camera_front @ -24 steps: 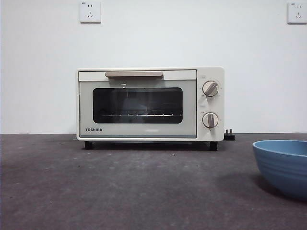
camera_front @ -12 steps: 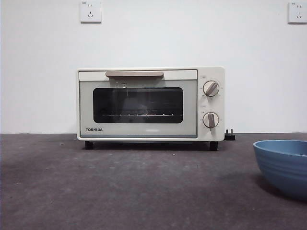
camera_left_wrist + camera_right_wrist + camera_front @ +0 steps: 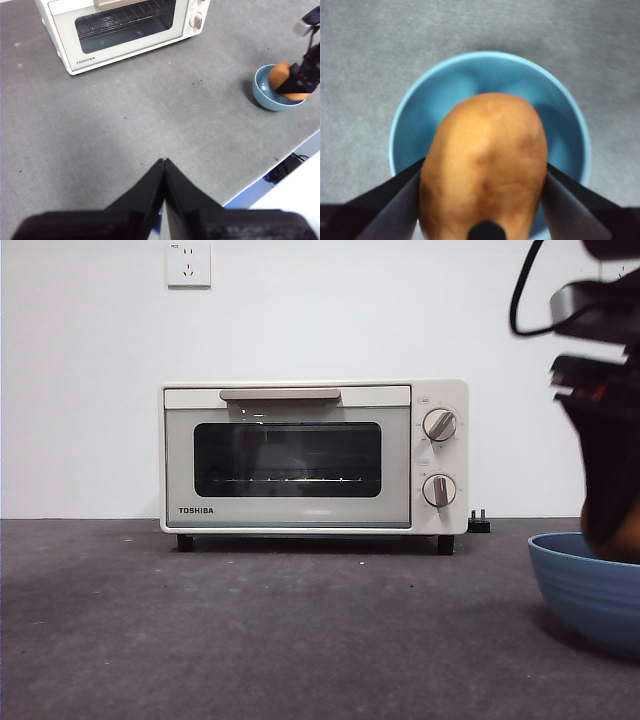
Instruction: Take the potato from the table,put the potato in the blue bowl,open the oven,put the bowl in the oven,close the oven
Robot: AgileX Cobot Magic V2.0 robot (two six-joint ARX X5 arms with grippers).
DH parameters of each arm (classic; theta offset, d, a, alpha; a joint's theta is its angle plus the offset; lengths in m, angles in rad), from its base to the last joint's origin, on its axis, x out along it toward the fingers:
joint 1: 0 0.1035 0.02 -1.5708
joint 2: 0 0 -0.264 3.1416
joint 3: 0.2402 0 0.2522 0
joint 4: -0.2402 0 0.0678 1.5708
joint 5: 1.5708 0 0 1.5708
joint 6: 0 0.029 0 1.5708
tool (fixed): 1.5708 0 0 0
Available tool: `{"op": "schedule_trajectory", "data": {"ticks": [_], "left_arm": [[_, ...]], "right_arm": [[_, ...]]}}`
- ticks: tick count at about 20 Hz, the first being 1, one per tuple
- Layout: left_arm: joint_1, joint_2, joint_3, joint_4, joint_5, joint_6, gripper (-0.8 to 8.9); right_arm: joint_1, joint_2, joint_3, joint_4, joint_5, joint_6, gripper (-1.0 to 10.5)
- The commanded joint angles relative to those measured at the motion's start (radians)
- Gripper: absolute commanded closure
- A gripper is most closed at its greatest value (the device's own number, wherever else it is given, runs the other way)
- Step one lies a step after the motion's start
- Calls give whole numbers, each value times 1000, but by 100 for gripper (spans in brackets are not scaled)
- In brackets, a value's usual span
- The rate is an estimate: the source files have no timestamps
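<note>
Matte blue, wide and round with faint horizontal ridges on its side: the blue bowl (image 3: 592, 585), standing at the right end of the counter (image 3: 280, 630), well apart from the oven (image 3: 314, 457). Directly above its hollow, the potato (image 3: 484, 167), smooth-skinned, orange-tan, egg-shaped with a few dim spots, pinched at both flanks by the flat black jaws of the right hand (image 3: 484, 176). From the front, only a sliver of that orange skin (image 3: 630, 532) visible at the bowl's rim, beside the big dark bulk of the right hand (image 3: 612, 490) coming down from the top corner with a looped black cable. Cannot tell whether the potato touches the bowl's floor; seen from the left wrist, lower part of the potato (image 3: 281, 76) inside the bowl (image 3: 265, 92), upper part above the rim.

Left hand (image 3: 164, 165) hanging high over the bare counter (image 3: 125, 115), its two black wedge-shaped jaws pressed together to a point, gripping nothing.

Boxy, cream-white, round-cornered oven toward the back of the counter, door shut: dark glass pane, thin wire rack behind it, beige bar handle (image 3: 280, 395) along the top, two round knobs (image 3: 439, 425) stacked at the right. Dark grey counter surface, flat, matte, slightly mottled. Plain white wall (image 3: 90, 390) behind.
</note>
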Motion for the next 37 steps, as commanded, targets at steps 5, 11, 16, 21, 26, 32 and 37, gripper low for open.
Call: {"op": "schedule_trajectory", "data": {"ticks": [5, 11, 16, 21, 26, 32, 37], "left_arm": [[-4, -1, -6, 0, -7, 19, 819], [-4, 8, -6, 2, -14, 25, 819], [-4, 11, -6, 5, -14, 29, 819], [-4, 11, -6, 5, -14, 30, 819], [-4, 35, -6, 51, -14, 30, 819], [-4, 209, -6, 263, 1, 31, 819], [-4, 473, -6, 549, 119, 38, 819]], "right_arm": [[-2, 56, -9, 41, -16, -3, 931], [-2, 56, -6, 42, -11, -3, 570], [-1, 56, 43, 11, -3, -7, 529], [1, 55, 121, -93, 50, -31, 529], [3, -19, 227, -193, 53, -41, 541], [3, -183, 397, -362, 53, -41, 936], [3, -344, 429, -443, 52, -13, 958]]}}
